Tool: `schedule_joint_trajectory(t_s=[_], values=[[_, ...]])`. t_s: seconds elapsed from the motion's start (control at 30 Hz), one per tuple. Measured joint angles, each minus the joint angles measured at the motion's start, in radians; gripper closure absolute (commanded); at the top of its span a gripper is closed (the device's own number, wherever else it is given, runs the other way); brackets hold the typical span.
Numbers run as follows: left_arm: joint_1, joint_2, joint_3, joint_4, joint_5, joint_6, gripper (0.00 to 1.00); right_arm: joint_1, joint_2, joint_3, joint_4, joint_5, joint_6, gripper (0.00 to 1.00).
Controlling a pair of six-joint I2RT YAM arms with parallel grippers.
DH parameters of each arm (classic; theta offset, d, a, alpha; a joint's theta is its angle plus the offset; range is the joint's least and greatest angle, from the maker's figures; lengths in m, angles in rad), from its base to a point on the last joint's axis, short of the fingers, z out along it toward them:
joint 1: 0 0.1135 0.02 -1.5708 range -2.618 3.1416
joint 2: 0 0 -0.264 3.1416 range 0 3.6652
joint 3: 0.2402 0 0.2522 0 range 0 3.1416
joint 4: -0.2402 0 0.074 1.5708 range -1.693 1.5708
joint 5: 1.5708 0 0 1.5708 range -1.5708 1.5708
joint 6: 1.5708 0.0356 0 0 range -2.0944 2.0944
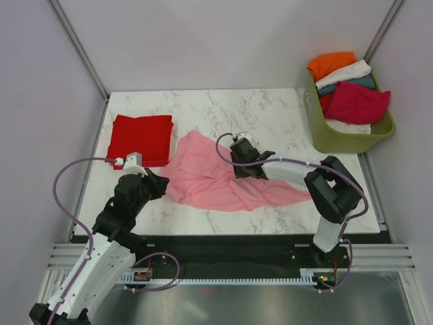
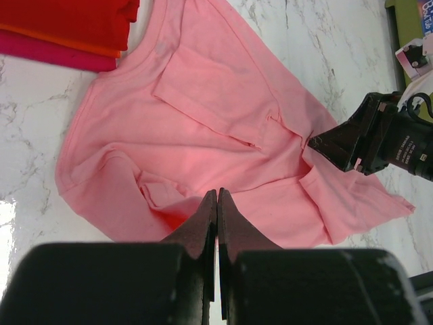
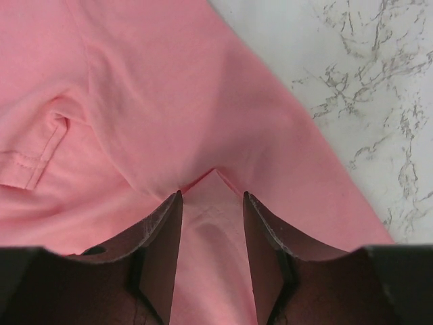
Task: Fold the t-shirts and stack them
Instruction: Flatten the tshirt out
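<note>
A pale pink t-shirt [image 1: 203,179] lies rumpled and partly folded mid-table; it also shows in the left wrist view [image 2: 203,122] and fills the right wrist view [image 3: 169,101]. A folded bright red t-shirt [image 1: 141,137] tops a stack at the back left, with orange and crimson layers under it [image 2: 74,20]. My left gripper [image 1: 162,183] [image 2: 216,193] is shut at the pink shirt's near left edge, with no cloth seen between its fingers. My right gripper [image 1: 237,169] [image 2: 318,142] [image 3: 212,195] is open, low on the pink shirt's right part, with a fold of cloth between its fingers.
An olive-green basket [image 1: 338,139] stands at the back right, holding orange [image 1: 331,64], white [image 1: 345,73], teal [image 1: 365,82] and crimson [image 1: 358,101] shirts. Its corner shows in the left wrist view [image 2: 406,20]. Metal frame posts flank the marble table [image 1: 270,108].
</note>
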Motion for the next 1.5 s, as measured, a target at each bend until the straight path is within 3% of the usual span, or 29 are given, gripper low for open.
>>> schedule_joint_trajectory(t_s=[0.33, 0.47, 0.57, 0.77, 0.97, 1.17, 1.2, 1.33, 1.37, 1.47, 1.5], values=[[0.0, -0.018, -0.014, 0.001, 0.0, 0.0, 0.98, 0.0, 0.035, 0.011, 0.005, 0.034, 0.003, 0.48], [0.0, -0.02, -0.014, 0.005, 0.0, 0.0, 0.98, -0.002, 0.038, 0.012, 0.01, 0.037, 0.006, 0.63], [0.0, -0.02, -0.014, 0.006, 0.002, 0.0, 0.98, -0.006, 0.041, 0.012, 0.016, 0.027, 0.011, 0.87], [0.0, -0.019, -0.014, 0.006, 0.014, 0.0, 0.98, -0.011, 0.025, 0.005, 0.025, 0.032, 0.018, 0.84], [0.0, -0.002, -0.009, 0.006, 0.019, 0.0, 0.98, -0.018, -0.139, -0.048, 0.027, 0.071, 0.019, 0.79], [0.0, 0.03, 0.015, 0.009, 0.026, 0.0, 0.98, -0.045, -0.27, -0.087, 0.054, 0.09, 0.025, 0.87], [0.0, 0.032, 0.018, 0.01, 0.026, 0.0, 0.98, -0.051, -0.277, -0.097, 0.057, 0.091, 0.028, 1.0], [0.0, 0.033, 0.024, 0.014, 0.027, 0.0, 0.98, -0.072, -0.287, -0.148, 0.064, 0.087, 0.04, 0.96], [0.0, 0.033, 0.024, 0.014, 0.027, 0.0, 0.98, -0.079, -0.288, -0.162, 0.065, 0.08, 0.043, 0.81], [0.0, 0.033, 0.024, 0.014, 0.027, -0.001, 0.98, -0.1, -0.288, -0.183, 0.066, 0.05, 0.05, 0.64], [0.0, 0.033, 0.024, 0.014, 0.027, -0.001, 0.98, -0.106, -0.287, -0.183, 0.067, 0.032, 0.052, 0.63]])
